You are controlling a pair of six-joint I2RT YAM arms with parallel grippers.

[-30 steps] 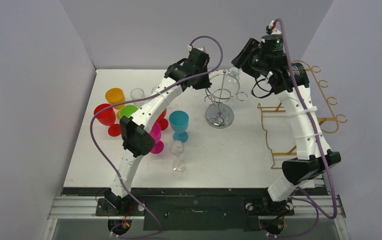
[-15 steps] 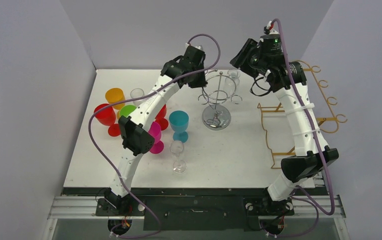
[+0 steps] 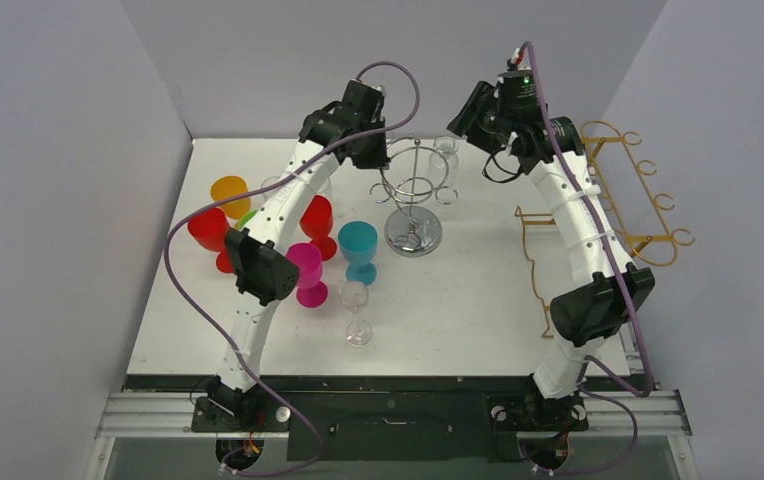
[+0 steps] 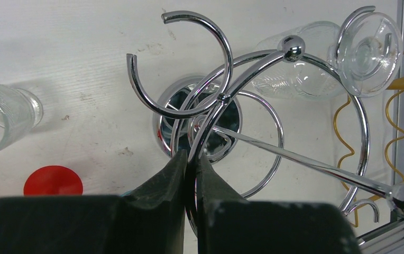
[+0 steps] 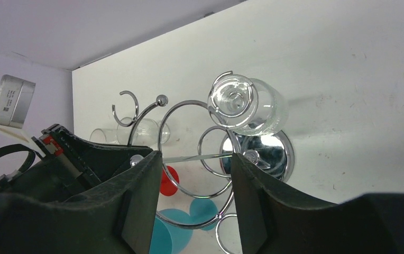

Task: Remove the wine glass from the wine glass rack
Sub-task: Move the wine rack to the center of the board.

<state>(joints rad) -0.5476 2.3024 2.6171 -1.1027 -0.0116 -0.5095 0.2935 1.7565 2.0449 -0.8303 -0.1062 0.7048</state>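
Note:
The chrome wine glass rack stands at the back middle of the table. A clear wine glass hangs upside down from one of its rings. In the left wrist view the glass is at the upper right, its foot caught in a ring. My left gripper is shut on a curved wire of the rack, high on its left side. My right gripper is part open and hovers above the rack, nothing between its fingers. The glass lies just beyond its fingertips.
Coloured goblets stand at the left: orange, red, pink and teal. A clear wine glass stands upright near the middle front. A gold wire rack fills the right side by the wall.
Both grippers and the chrome rack have shifted left and toward the back wall. The left gripper has finished closing on the rack's wire.

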